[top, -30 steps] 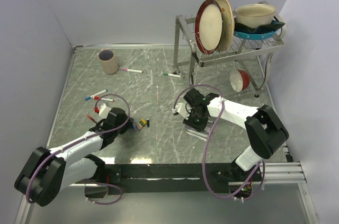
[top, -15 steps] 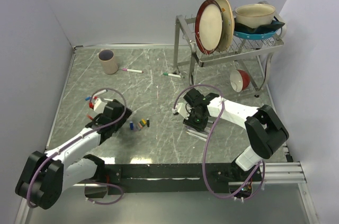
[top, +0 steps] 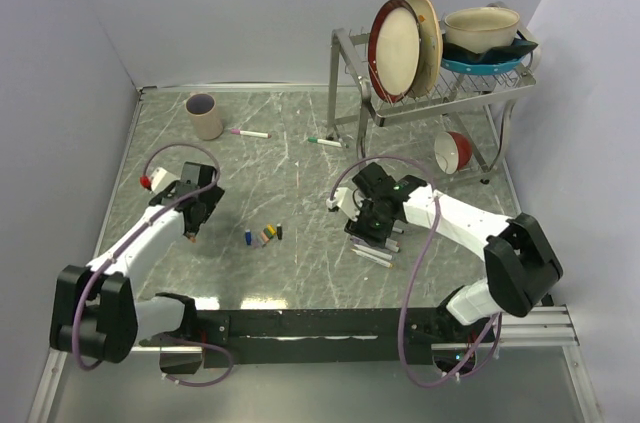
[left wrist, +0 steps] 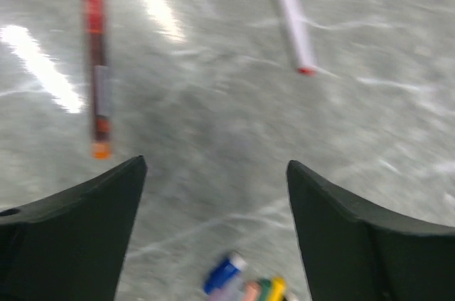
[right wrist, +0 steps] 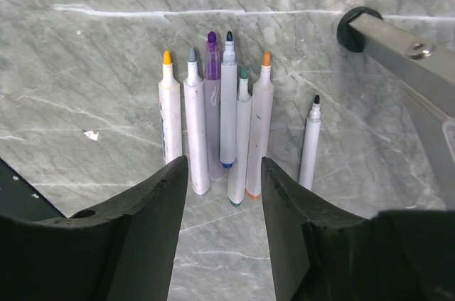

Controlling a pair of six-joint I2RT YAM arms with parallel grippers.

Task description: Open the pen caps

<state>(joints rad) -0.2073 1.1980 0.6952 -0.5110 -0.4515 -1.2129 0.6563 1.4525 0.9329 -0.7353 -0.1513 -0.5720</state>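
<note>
Swung away from the loose pen caps (top: 264,235), the left fingers (left wrist: 71,230) gape wide, empty; the right fingers (right wrist: 128,244) stand parted, empty, over uncapped pens (right wrist: 227,130); several capped pens (top: 247,132) remain.

The dish rack (top: 440,93) fills the upper right. Bare tabletop (top: 290,173) is free at centre, above the pen caps (top: 265,235).

The left arm (top: 135,248) reaches forward and leans a little to the right, bent at the elbow. The left gripper (top: 190,215) points down. Its two black fingers (left wrist: 78,230) are far apart with nothing between them. The right arm (top: 465,226) stretches in toward the middle. The right gripper (top: 372,235) points down too, fingers partly apart, holding nothing.
</note>
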